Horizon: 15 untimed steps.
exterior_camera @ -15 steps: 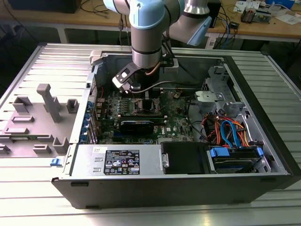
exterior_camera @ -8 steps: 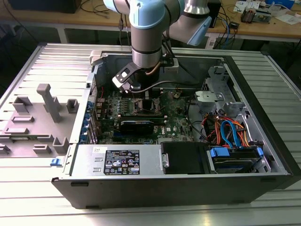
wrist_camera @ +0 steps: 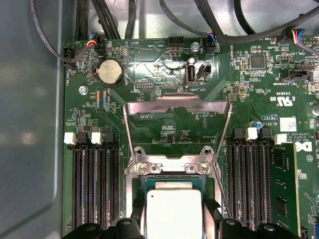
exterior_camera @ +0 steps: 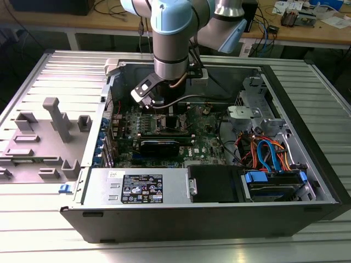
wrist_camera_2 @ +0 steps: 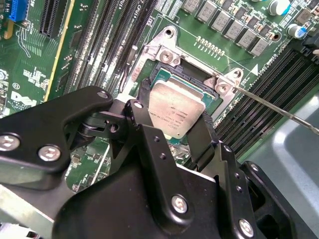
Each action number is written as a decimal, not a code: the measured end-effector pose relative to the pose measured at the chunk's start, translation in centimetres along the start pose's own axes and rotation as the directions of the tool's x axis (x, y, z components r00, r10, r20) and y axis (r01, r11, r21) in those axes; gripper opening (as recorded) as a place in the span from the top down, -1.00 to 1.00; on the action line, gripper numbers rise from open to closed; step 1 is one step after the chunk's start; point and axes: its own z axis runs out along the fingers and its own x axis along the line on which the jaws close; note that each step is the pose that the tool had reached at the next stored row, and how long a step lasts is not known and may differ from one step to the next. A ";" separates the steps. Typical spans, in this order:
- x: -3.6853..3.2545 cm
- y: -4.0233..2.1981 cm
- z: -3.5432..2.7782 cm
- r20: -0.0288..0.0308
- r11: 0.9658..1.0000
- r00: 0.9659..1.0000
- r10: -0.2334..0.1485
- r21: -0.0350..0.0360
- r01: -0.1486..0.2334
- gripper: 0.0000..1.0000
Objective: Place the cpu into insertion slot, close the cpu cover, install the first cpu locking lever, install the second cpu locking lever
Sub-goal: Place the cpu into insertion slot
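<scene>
Gripper (wrist_camera_2: 174,120) clamped on the square, matte-silver cpu (wrist_camera_2: 175,107), flat over the dark-framed insertion slot (wrist_camera_2: 167,69); thin metal cpu cover (wrist_camera: 144,107) open.

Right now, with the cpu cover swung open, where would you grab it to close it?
Probably the free end bar of the cpu cover, farthest from its hinge at the insertion slot, pinched from above: the frame is thin with a large cut-out, and that bar stands clear.

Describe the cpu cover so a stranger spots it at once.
Inside the open computer case, find the green motherboard. Between its two banks of black memory slots lies the insertion slot, and the cpu cover is the thin silver frame swung open from it, alone in having a large central cut-out.
</scene>
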 end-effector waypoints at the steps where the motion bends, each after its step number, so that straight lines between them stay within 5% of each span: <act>1: 0.00 0.00 0.00 0.000 1.000 1.000 0.000 0.000 0.000 -0.08; 5: 0.00 0.00 0.00 0.000 1.000 1.000 0.000 0.000 0.000 -0.08; 8: 0.00 0.00 0.01 0.000 1.000 1.000 0.001 0.000 -0.001 -0.36; 15: 0.00 0.00 0.00 0.000 1.000 1.000 0.001 0.000 -0.001 -0.36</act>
